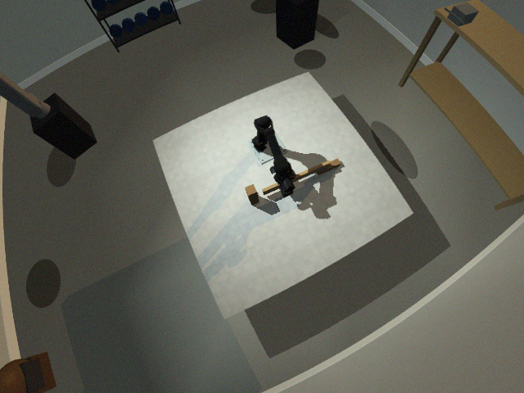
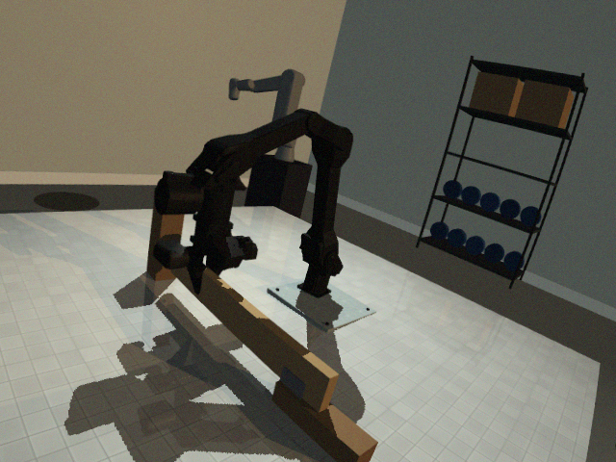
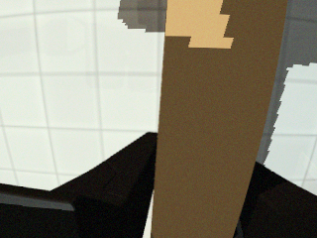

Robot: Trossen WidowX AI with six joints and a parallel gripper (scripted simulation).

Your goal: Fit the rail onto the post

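Dim walls (image 1: 444,330) (image 2: 164,74) stand round a pale tiled tabletop (image 1: 237,262) (image 2: 448,343), on which lamp light makes strong shadows. Seen from the top view, the arm's base plate (image 1: 265,160) (image 2: 355,312) is towards the upper edge of this tabletop. The wooden post (image 1: 252,194) (image 2: 167,224) stands upright on the side of the left edge, and the footboard block (image 1: 336,162) (image 2: 350,434) lies on the side of the right edge, well apart from it. Between them runs the bed rail (image 1: 270,188) (image 2: 258,328) (image 3: 213,119); its far end sits at the bracket (image 2: 294,381) on the block, and its near end is raised from the tabletop.

The gripper (image 1: 287,187) (image 2: 203,275) (image 3: 180,145) is closed around the rail near the post end, one finger on each side, open only as much as the wood's thickness asks. A gap separates rail and post in the top view. Pegs and holes I cannot see.

I judge that the step in hand is alignment before insertion. Next, the rail should be made level and its holes brought in line with the pegs, then pushed straight towards the post until contact. If the push is tilted, the pegs may jam, or the far end may leave its bracket. Release should wait for full seating.
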